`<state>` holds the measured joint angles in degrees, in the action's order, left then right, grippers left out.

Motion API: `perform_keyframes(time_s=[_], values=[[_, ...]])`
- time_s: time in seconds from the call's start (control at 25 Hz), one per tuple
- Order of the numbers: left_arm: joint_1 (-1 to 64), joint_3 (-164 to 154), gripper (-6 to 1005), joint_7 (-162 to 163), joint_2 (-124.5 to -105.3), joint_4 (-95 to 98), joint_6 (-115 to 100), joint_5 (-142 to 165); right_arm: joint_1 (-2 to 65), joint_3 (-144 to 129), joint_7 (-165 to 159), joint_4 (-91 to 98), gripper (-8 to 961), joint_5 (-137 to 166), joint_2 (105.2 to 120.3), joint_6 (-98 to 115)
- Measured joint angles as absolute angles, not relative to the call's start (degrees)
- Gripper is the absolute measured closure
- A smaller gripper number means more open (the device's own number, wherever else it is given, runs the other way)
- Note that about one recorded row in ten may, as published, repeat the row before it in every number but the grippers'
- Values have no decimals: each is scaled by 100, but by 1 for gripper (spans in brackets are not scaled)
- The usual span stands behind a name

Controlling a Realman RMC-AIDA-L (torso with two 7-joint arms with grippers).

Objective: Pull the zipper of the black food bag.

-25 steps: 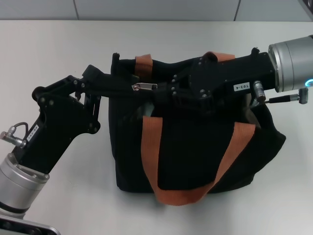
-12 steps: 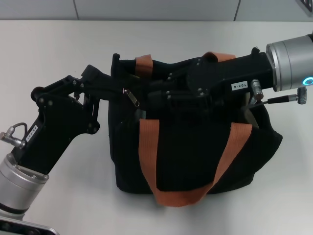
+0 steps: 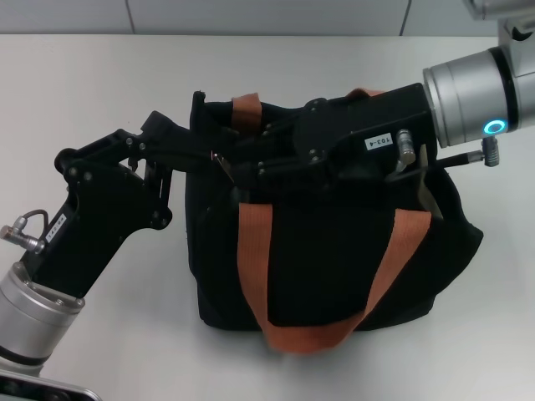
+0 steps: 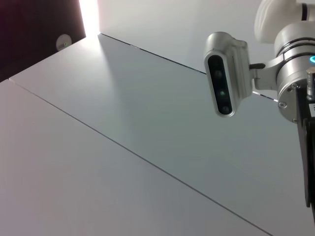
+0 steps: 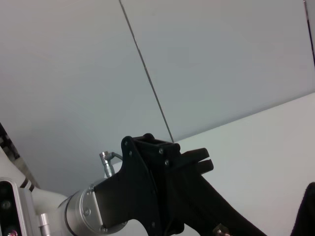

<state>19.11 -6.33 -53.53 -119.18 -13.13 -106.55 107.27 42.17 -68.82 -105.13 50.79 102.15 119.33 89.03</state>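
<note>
The black food bag (image 3: 334, 267) stands on the table in the head view, with orange-brown handles (image 3: 252, 251) over its front. My left gripper (image 3: 201, 150) reaches in from the lower left and is shut on the bag's top left end. My right gripper (image 3: 232, 170) comes in from the right along the bag's top. Its fingers are opening over the zipper (image 3: 219, 159), of which only a silver sliver shows near the top left end. The right wrist view shows the left arm's gripper body (image 5: 152, 191). The left wrist view shows the right arm's wrist (image 4: 295, 73).
The bag sits on a pale grey table (image 3: 100, 83) with bare surface around it. A wall runs along the table's far edge (image 3: 251, 17). The right arm's camera housing (image 4: 224, 73) shows in the left wrist view.
My right gripper has moved left along the bag's top, and its wrist has turned. The silver pull tab went left with it and is now mostly covered. The left arm has not moved.
</note>
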Motion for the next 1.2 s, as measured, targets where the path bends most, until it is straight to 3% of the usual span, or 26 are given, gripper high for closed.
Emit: perform_keyframes(time_s=[0.08,0.24,0.72,1.2], values=[[1913,-636,948,-5353,-11918,-1315,-10660,10729,4255,-6923,-10512,5066,461,10211,11934,8875],[1915,-642,947,-5353,-11918,-1318,-10667,10732,4350,-6926,-10513,4998,626,10205,11936,8868],[1920,-666,945,-5352,-11918,-1316,-10676,10731,4520,-6993,-10511,4842,876,10219,11936,8868],[1906,-668,943,-5352,-11918,-1297,-10688,10731,4539,-6957,-10452,4961,927,10312,11928,8853]])
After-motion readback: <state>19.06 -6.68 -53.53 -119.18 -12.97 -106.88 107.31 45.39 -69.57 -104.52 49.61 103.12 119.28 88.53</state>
